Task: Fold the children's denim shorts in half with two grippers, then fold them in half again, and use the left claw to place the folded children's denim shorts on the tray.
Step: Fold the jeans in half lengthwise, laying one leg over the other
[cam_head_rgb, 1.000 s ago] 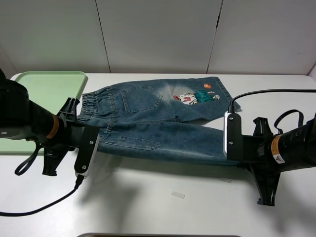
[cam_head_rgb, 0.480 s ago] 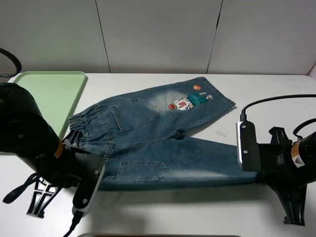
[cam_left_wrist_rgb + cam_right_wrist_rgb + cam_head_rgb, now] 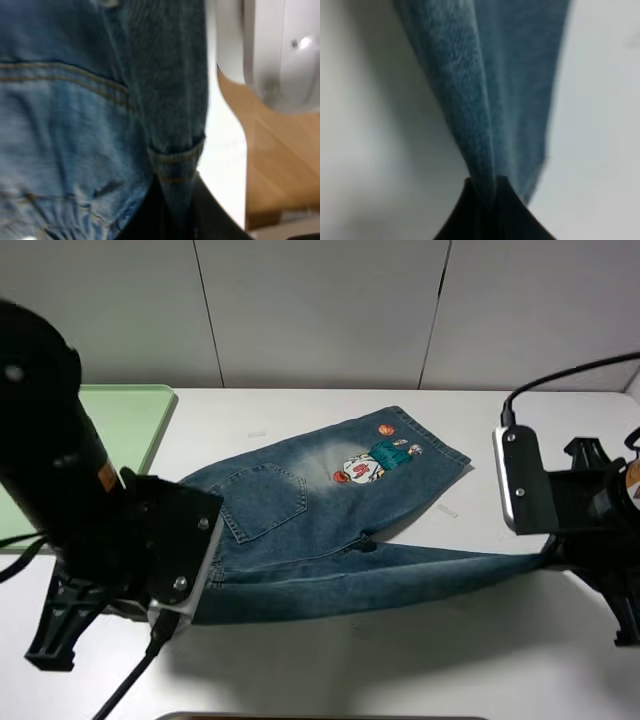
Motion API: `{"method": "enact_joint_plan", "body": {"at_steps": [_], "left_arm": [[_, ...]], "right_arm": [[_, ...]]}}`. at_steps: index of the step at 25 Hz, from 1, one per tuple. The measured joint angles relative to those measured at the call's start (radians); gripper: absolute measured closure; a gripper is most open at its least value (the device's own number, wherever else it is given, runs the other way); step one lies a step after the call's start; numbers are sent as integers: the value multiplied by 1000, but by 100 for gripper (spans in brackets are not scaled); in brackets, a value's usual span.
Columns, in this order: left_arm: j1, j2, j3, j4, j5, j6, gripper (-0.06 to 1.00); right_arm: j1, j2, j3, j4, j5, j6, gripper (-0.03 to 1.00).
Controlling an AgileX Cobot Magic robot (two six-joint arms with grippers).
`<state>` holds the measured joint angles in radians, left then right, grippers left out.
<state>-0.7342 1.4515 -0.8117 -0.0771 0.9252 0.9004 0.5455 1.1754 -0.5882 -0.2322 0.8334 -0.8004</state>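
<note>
The children's denim shorts (image 3: 300, 500) hang stretched between my two grippers, their near edge lifted off the white table (image 3: 400, 670). The far leg with the cartoon patch (image 3: 375, 460) still rests on the table. The left claw (image 3: 176, 222) is shut on a folded denim seam at the waistband end; in the exterior high view my left arm (image 3: 110, 540) hides that end. My right gripper (image 3: 487, 212) is shut on the hem of the near leg, pinched into a fold. The pale green tray (image 3: 135, 420) lies at the back left, partly hidden behind the left arm.
White wall panels stand behind the table. A small clear scrap (image 3: 447, 511) lies on the table right of the shorts. In the left wrist view the table's edge (image 3: 227, 150) shows with wooden floor (image 3: 280, 170) beyond it.
Both arms have risen toward the high camera, lifting the near edge of the shorts. The shorts have slid toward the front, and the patched leg has swung round.
</note>
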Motion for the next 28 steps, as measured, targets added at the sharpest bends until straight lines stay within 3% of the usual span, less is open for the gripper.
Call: {"method": "enact_joint_plan", "body": {"at_steps": [5,10,15,23,28], "left_arm": [[9,-29,-57,22,-9,-77,92],[57,-30,-58,174,-38,-282,92],[136,-30,-60,242,-67,-410,92],[229,-30,-12,247,-229,-435,92],[285,-31,59,329,-354,-435,92]], "right_arm": [[-5,1,-48,-27,-161,0,99],[-5,3,-50,-140,-298,0,99],[-45,67,-51,-239,-398,46,99],[-116,219,-51,-346,-504,72,99],[-125,299,-68,-433,-673,106,99]]}}
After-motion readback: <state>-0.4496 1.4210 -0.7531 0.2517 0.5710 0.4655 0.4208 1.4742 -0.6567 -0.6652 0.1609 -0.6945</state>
